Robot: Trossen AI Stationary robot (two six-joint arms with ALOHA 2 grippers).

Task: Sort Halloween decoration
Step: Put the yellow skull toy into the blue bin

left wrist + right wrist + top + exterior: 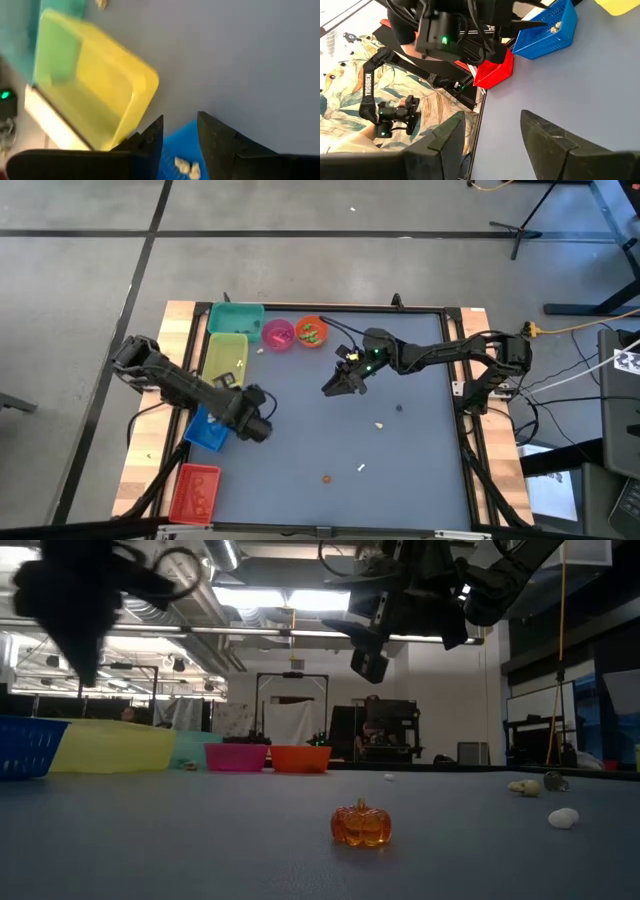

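Blue-grey table point(400, 460), wood-edged. Along its left side, far to near: teal bin point(235, 319), yellow bin point(224, 358), blue bin point(208, 432), red bin point(195, 492). Two round bowls by the far edge: pink bowl point(278, 333), orange bowl point(311, 331) with green and orange bits inside.

Left gripper point(258, 425) held above the table beside the blue bin; in the wrist view fingers point(152, 140) parted by a narrow gap, nothing between them, blue bin with small pale trinkets point(186, 166) directly below.

Right gripper point(333, 387) hanging over mid-table, well off the surface; jaws wide apart in the wrist view, empty, bare table between the fingers point(547, 137).

Loose trinkets on the table's near-right part, all apart from each other and from both grippers:
- orange pumpkin point(361, 824), translucent, ribbed, squat, sitting upright with stem up, nearest the front edge; no clear long axis.
- white piece point(361, 468), elongated, lying flat, long axis diagonal in the overhead view.
- pale cream piece point(381, 423), lumpy; heading unreadable.
- dark piece point(398, 407), tiny; shape unreadable.
- pale piece point(260, 350) just beside the yellow bin, near the pink bowl.
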